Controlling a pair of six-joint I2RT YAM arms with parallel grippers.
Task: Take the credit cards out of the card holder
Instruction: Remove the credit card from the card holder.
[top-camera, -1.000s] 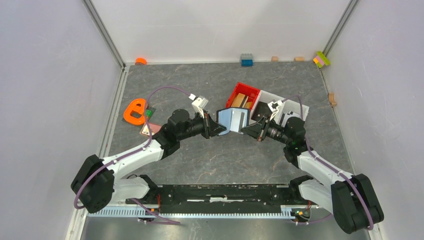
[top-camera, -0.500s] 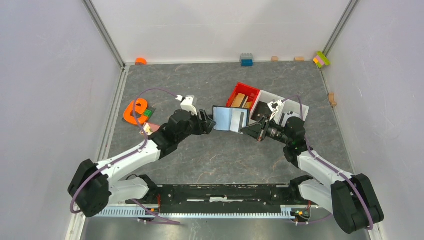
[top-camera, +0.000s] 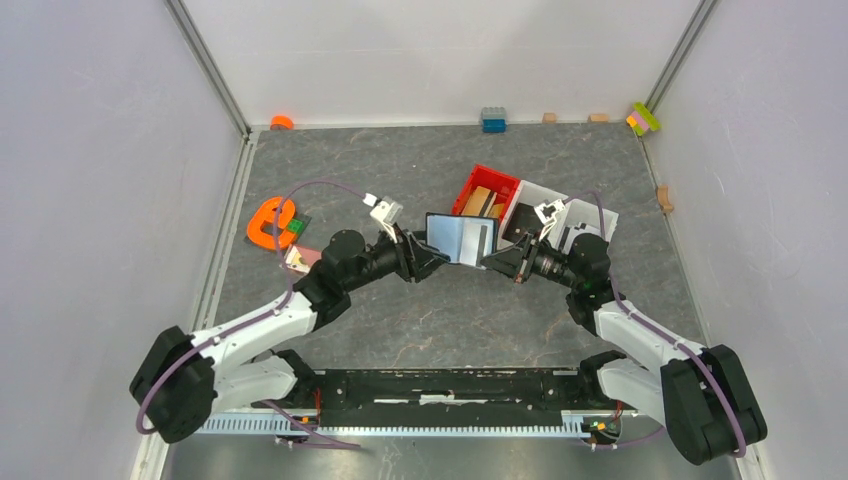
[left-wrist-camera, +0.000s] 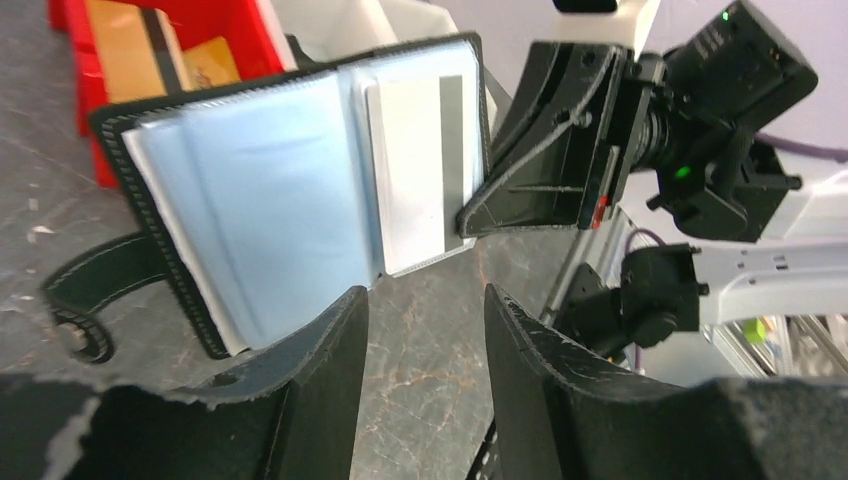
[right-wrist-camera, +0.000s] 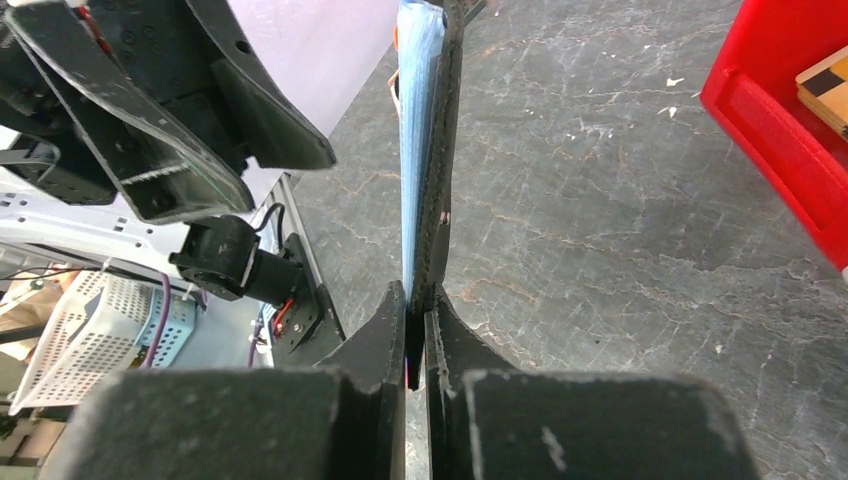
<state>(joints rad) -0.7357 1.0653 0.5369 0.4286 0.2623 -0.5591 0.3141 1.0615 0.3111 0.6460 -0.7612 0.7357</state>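
The card holder hangs open above the table, black outside and pale blue inside. A greyish-white credit card sits in its right-hand sleeve. My right gripper is shut on the holder's right edge, which appears edge-on between its fingers. My left gripper is open just below the holder's lower edge, and only bare table shows between its fingers. The snap strap dangles at the left. A pinkish card lies on the table beside the left arm.
A red bin with tan blocks and a white bin stand right behind the holder. An orange object lies at the left. Small blocks line the back wall, among them a blue one.
My left gripper let go of the holder's left flap, opened, drew back left, then came in again under the holder. The holder swung from half folded to flat open. The right gripper stayed put.
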